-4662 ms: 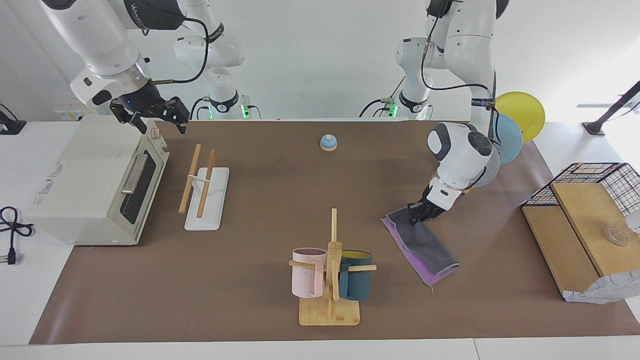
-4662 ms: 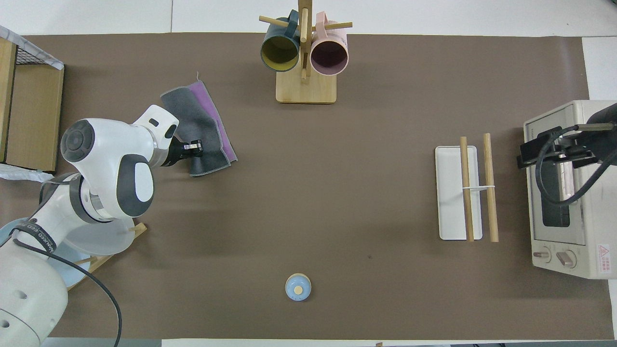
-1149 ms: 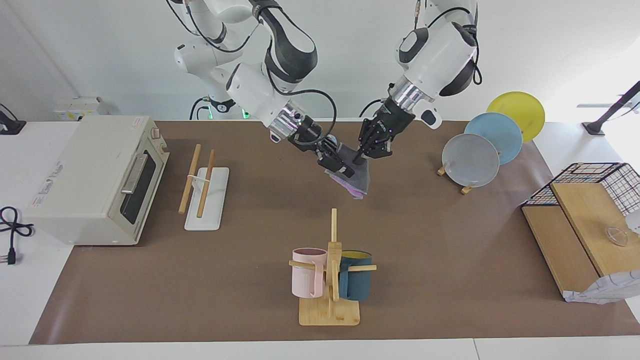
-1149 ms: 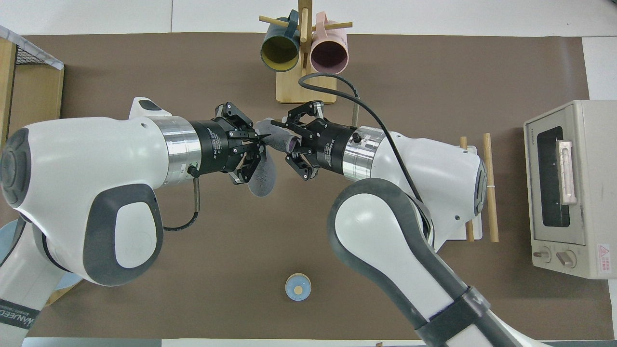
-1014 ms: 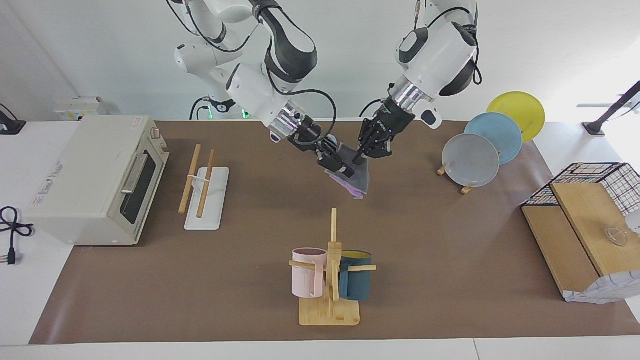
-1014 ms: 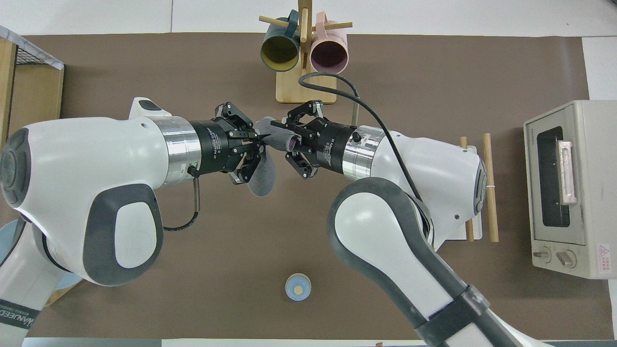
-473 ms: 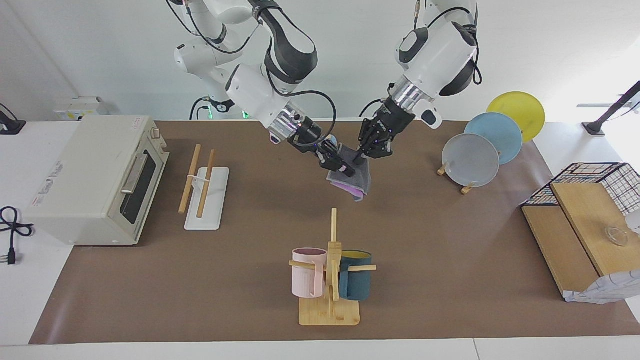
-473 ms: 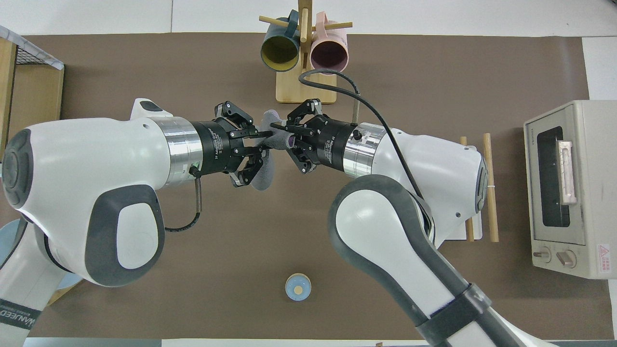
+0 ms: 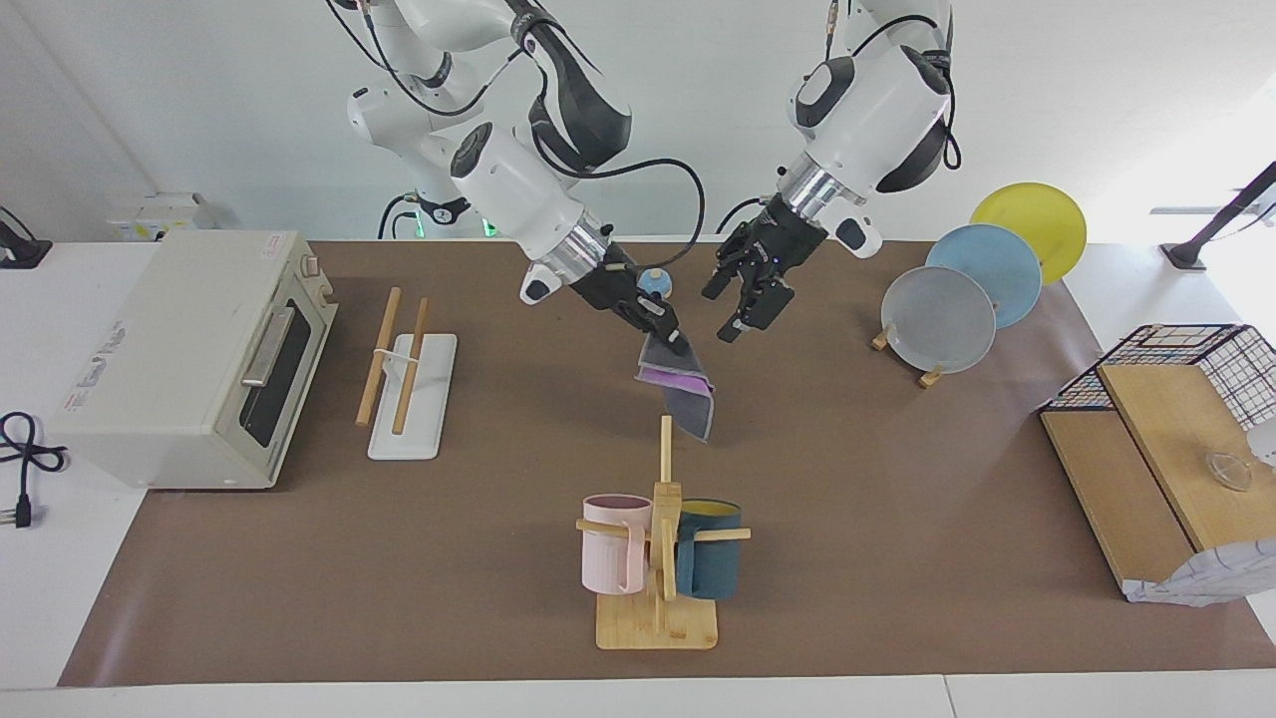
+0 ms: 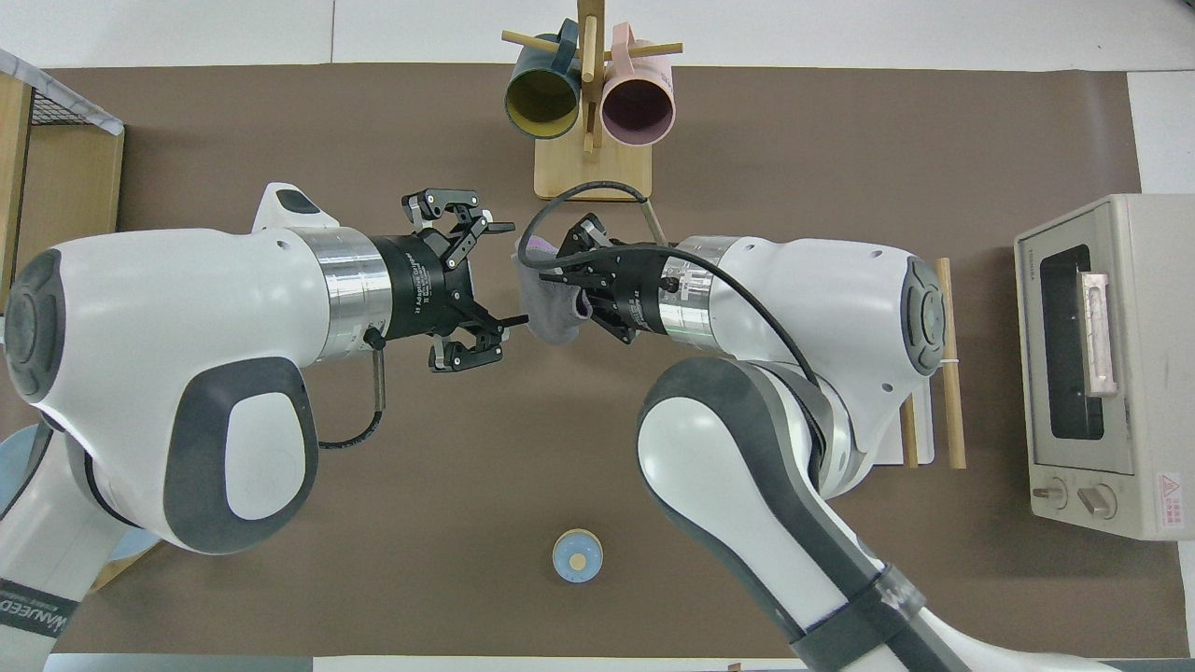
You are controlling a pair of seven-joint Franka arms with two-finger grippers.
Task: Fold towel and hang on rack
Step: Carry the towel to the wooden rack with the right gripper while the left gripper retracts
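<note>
Right jaws (image 9: 680,346) pinch the towel's (image 9: 684,394) top edge over bare mat; left jaws (image 9: 736,304) spread, apart.

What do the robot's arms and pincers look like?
Both arms are smooth white shells with dark grey joints. Each wrist has a shiny silver ring, then a black pincer: the left pincer and the right pincer. A black cable loops along each arm.
</note>
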